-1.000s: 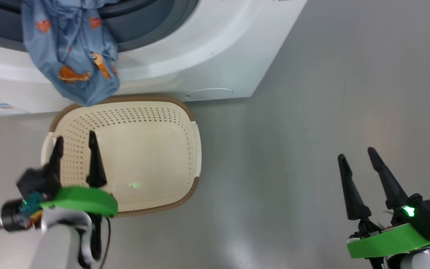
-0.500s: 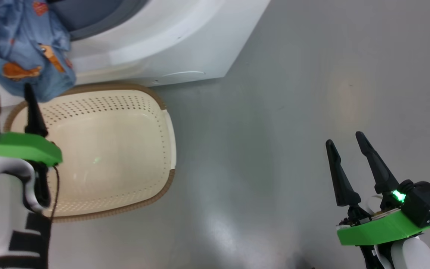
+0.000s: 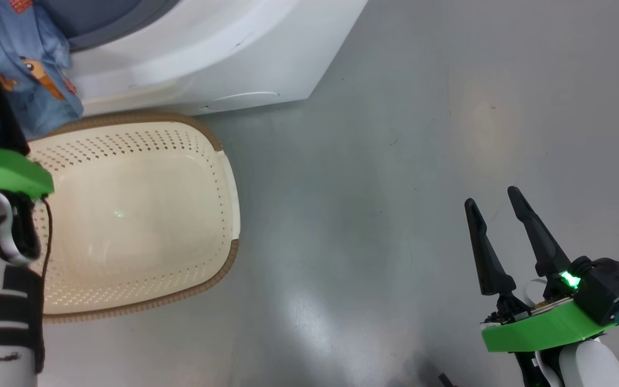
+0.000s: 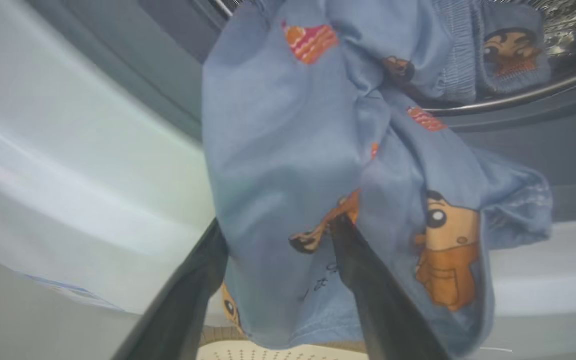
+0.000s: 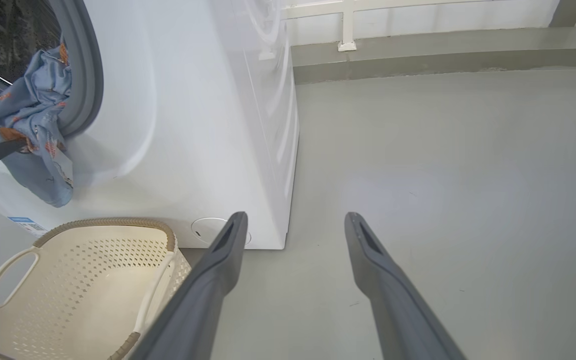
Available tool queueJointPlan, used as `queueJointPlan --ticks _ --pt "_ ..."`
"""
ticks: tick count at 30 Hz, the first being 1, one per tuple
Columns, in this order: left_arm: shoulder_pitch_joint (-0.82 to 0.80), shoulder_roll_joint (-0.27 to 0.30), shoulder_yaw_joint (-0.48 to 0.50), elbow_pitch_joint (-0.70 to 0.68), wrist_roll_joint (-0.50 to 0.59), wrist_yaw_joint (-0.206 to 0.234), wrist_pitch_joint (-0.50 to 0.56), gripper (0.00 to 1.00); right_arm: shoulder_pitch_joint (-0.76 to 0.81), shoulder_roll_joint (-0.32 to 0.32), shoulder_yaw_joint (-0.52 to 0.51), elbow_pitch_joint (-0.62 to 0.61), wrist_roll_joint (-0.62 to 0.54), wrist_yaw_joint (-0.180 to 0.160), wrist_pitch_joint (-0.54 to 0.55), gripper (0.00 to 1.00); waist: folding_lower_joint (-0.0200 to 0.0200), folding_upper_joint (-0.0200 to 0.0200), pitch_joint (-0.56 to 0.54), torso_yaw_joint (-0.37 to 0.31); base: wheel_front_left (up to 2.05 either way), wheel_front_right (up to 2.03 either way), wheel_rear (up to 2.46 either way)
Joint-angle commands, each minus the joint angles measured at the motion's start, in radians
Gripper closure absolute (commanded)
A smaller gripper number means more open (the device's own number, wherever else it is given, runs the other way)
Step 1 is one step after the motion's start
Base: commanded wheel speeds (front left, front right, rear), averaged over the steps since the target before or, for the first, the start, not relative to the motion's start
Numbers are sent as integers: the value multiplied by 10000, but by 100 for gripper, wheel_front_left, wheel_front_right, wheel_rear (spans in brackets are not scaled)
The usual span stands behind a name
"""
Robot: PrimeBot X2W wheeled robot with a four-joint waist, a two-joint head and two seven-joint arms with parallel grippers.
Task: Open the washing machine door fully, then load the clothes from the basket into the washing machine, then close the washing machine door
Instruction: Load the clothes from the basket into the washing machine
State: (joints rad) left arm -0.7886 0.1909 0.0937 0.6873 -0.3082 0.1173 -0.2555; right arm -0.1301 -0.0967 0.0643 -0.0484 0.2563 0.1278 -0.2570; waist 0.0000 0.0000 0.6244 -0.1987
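A light blue garment with orange cartoon prints, one of the clothes (image 4: 288, 150), hangs out of the washing machine (image 3: 207, 54) over its grey gasket, partly inside the steel drum. My left gripper (image 4: 278, 222) is open, its fingers on either side of a hanging fold; one dark finger (image 3: 3, 123) shows against the cloth. The cream basket (image 3: 229, 199) stands on the floor below the opening with nothing in it. Off to the right, my right gripper (image 3: 491, 195) is open over bare floor. The washing machine door is out of view.
Grey floor (image 3: 395, 161) stretches to the right of the machine. A round cap (image 3: 239, 98) sits low on the machine's front, and a blue label sticker (image 5: 20, 220) at its lower corner. A wall base with a white rail (image 5: 348, 30) runs behind.
The head camera has turned, shifting the whole picture left. My left gripper moved from above the basket to the hanging blue garment. The right gripper kept its pose.
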Motion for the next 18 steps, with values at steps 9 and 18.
queueJointPlan --ticks 9,18 --pt "-212 102 412 -348 446 -388 -62 100 -41 -125 324 -133 -6 29 -48 0 0 0 -76 45 0 0 0" --pt "-176 -560 217 -486 504 -731 -62 100 180 -133 326 -90 -21 29 -48 0 0 0 -329 269 0 0 0"
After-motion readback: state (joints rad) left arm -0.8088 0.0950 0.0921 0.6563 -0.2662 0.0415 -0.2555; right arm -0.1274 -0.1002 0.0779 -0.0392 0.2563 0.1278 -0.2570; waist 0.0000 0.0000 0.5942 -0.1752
